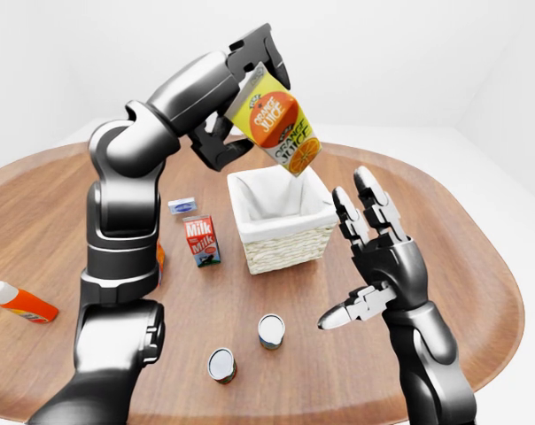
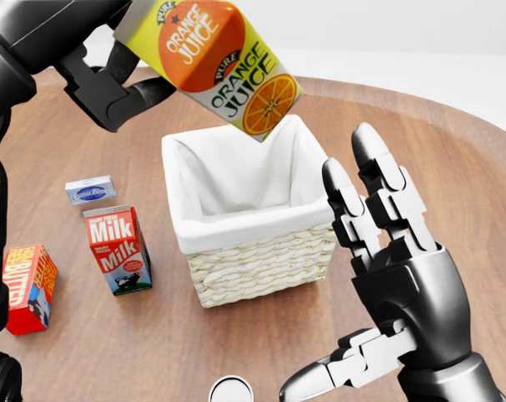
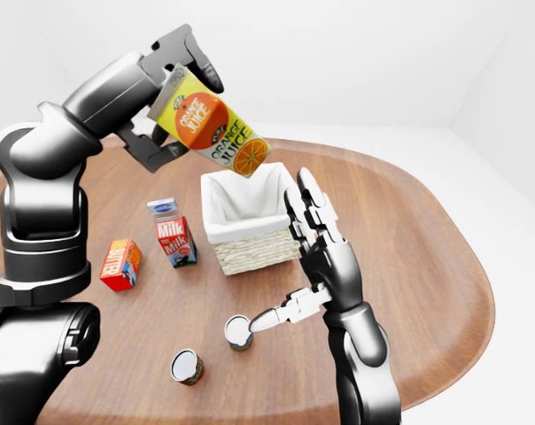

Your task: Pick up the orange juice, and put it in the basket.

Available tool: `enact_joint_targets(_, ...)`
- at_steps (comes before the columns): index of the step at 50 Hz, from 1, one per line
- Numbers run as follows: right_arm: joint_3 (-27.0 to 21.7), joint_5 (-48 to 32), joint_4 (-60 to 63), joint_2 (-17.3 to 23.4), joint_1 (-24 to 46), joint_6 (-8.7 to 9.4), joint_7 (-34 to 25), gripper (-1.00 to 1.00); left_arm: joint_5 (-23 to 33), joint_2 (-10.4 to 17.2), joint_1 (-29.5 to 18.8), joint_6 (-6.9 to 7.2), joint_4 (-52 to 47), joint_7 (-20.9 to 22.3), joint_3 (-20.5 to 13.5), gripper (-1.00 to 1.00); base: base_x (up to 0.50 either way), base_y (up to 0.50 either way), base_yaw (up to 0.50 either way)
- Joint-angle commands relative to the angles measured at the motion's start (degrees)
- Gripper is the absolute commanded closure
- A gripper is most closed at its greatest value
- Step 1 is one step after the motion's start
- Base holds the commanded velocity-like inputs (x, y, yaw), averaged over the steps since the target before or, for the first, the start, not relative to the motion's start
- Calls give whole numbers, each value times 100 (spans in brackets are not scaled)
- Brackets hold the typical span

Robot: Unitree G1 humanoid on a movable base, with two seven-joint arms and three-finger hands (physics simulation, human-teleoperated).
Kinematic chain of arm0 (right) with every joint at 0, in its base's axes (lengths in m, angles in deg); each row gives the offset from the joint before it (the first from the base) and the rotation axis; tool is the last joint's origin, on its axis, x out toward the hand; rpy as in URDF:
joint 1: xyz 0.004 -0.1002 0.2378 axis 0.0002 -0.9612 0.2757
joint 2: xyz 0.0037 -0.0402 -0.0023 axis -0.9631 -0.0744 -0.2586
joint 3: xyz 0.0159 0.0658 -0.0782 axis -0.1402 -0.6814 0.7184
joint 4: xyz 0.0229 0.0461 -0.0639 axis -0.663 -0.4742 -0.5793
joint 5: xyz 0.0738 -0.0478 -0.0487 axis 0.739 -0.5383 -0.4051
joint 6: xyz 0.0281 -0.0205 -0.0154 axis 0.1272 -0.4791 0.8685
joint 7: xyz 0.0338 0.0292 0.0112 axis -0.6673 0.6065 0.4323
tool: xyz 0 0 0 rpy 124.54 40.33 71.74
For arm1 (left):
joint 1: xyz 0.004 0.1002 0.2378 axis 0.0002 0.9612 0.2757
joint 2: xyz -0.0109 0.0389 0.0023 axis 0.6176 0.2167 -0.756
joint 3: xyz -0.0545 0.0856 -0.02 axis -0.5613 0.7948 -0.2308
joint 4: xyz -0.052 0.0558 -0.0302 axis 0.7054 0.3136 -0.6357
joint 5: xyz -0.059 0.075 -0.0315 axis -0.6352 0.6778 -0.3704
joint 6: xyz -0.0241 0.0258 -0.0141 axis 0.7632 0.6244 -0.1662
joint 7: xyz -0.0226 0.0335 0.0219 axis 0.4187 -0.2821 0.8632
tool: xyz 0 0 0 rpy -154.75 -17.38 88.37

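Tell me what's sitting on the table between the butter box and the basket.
The milk carton stands between the butter box and the basket, clearest in the head view.

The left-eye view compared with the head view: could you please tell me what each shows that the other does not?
Only the left-eye view shows the whole left arm, an orange tube at its left edge and two cans.

Only the head view shows the butter carton clearly.

Both show the left hand gripping the tilted juice above the basket, the milk, and the open right hand.
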Motion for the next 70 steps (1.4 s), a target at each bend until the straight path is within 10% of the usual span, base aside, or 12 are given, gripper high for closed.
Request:
enact_joint_targets(1, -11, 5, -55, -5, -2, 0, -15, -100, 348, -98, -716, -1, 1589, 0, 75, 100, 0, 0, 0)
enact_joint_targets(16, -29, 19, -101, -11, -20, 0, -28, -100, 1773, -170, -877, -1, 2320, 0, 225, 100, 0, 0, 0)
enact_joint_targets(21, -50, 51, -52, 5, 3, 0, -9, -100, 2836, -85, -1088, -1, 2845, -838, 309, 100, 0, 0, 0)
enact_joint_targets(41, -68, 62, -141, 1, -3, -13, -35, -100, 1631, -675, -1104, -1, 1270, -1243, 248, 100, 0, 0, 0)
enact_joint_targets(50, -67, 55, -172, 0, -12, -41, -39, -100, 1989, -705, -755, -1, 1666, -1823, 317, 100, 0, 0, 0)
enact_joint_targets(70, -75, 75, -129, 2, -19, 0, -41, -100, 3352, -338, -1621, -1, 4555, -4087, 408, 100, 0, 0, 0)
